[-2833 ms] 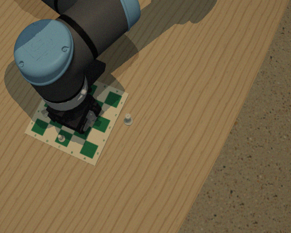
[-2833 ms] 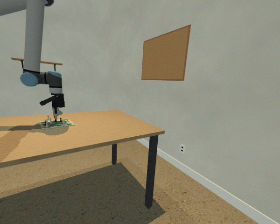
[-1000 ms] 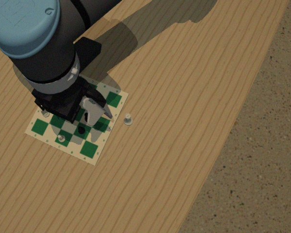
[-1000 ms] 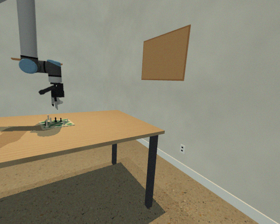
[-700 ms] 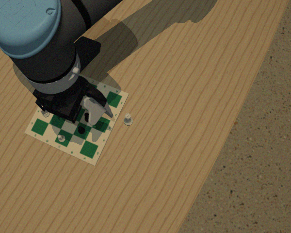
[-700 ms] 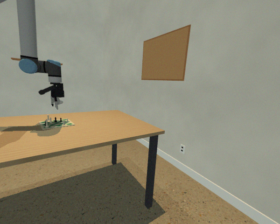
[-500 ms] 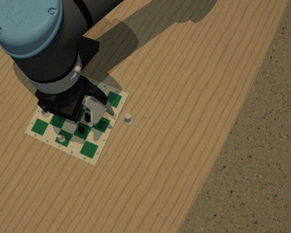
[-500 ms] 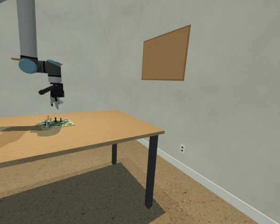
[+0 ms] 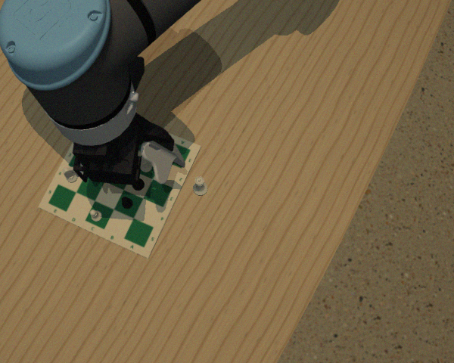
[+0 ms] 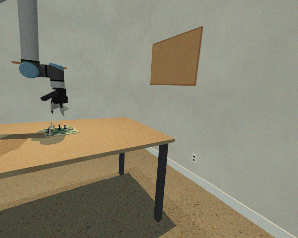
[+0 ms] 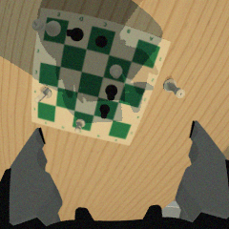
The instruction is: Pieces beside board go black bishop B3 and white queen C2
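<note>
The small green-and-cream board (image 9: 102, 233) (image 10: 75, 132) (image 11: 163, 48) lies on the wooden table (image 9: 297, 156) (image 10: 105, 138). The white queen (image 9: 199, 185) (image 11: 173, 88) stands on the table just off the board's numbered edge. A black piece (image 9: 138, 183) (image 11: 111, 91), seemingly the bishop, stands upright on the middle square of file B. Another black piece (image 9: 127, 203) (image 11: 105, 111) stands one square nearer the lettered edge. My gripper (image 10: 58, 109) (image 11: 116, 126) is open and empty, well above the board. In the top view the arm hides much of the board's far half.
Other pieces stand on the board: two black ones (image 11: 74, 33) (image 11: 101, 41) in the far rows, and white ones (image 11: 52, 27) (image 11: 115, 72) (image 11: 46, 93) (image 11: 80, 124) (image 9: 95, 214). One more white piece (image 11: 37, 24) (image 9: 69, 175) sits at the far corner.
</note>
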Controlling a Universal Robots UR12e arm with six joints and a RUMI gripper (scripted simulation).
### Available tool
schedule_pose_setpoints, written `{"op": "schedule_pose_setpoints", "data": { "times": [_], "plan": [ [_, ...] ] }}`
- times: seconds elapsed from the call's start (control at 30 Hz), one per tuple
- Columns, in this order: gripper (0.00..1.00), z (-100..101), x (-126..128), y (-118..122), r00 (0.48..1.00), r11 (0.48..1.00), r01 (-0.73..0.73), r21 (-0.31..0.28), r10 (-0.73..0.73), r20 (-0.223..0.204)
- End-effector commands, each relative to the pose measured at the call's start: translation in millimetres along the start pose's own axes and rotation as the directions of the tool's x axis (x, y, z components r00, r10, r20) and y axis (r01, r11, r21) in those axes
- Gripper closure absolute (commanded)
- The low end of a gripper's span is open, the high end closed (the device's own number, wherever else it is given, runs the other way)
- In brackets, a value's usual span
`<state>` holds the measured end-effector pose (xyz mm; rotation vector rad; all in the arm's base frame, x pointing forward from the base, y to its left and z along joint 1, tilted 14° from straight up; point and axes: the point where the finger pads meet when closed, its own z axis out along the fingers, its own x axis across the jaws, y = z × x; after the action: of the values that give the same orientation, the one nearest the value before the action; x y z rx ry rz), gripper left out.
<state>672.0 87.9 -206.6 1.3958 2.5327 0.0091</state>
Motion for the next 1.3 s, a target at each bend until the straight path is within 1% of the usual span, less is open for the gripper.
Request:
{"op": "schedule_pose_setpoints", "data": {
  "times": [0.0, 0.03, 0.13, 0.23, 0.4, 0.53, 0.6, 0.7, 0.83, 0.97, 1.1, 1.17, 1.27],
  "plan": [
    [0.0, -0.4, 1.9, -0.5, 0.995, 0.995, 0.104, -0.003, -0.104, 0.0],
    [0.0, -0.4, 1.9, -0.5, 0.995, 0.995, 0.104, -0.003, -0.104, 0.0],
    [0.0, -0.3, 3.9, -1.1, 0.981, 0.981, 0.196, -0.003, -0.196, 0.0],
    [0.0, -0.2, 6.1, -1.6, 0.956, 0.956, 0.295, -0.003, -0.295, 0.0],
    [0.0, -0.1, 10.2, -2.3, 0.884, 0.884, 0.468, -0.003, -0.468, 0.0],
    [0.0, 0.0, 14.0, -2.5, 0.796, 0.796, 0.605, -0.003, -0.605, 0.001],
    [0.0, 0.0, 14.0, -2.5, 0.796, 0.796, 0.605, -0.003, -0.605, 0.001],
    [0.0, 0.0, 17.1, -2.4, 0.711, 0.711, 0.703, -0.002, -0.703, 0.001],
    [0.0, 0.0, 21.7, -2.0, 0.575, 0.575, 0.818, -0.002, -0.818, 0.001],
    [0.0, -0.1, 26.8, -1.4, 0.416, 0.416, 0.909, -0.002, -0.909, 0.002],
    [0.0, -0.2, 32.5, -0.7, 0.241, 0.241, 0.971, -0.002, -0.971, 0.002],
    [0.0, -0.2, 32.5, -0.7, 0.241, 0.241, 0.971, -0.002, -0.971, 0.002],
    [0.0, -0.3, 37.1, 0.0, 0.103, 0.103, 0.995, -0.001, -0.995, 0.002]
  ]
}}
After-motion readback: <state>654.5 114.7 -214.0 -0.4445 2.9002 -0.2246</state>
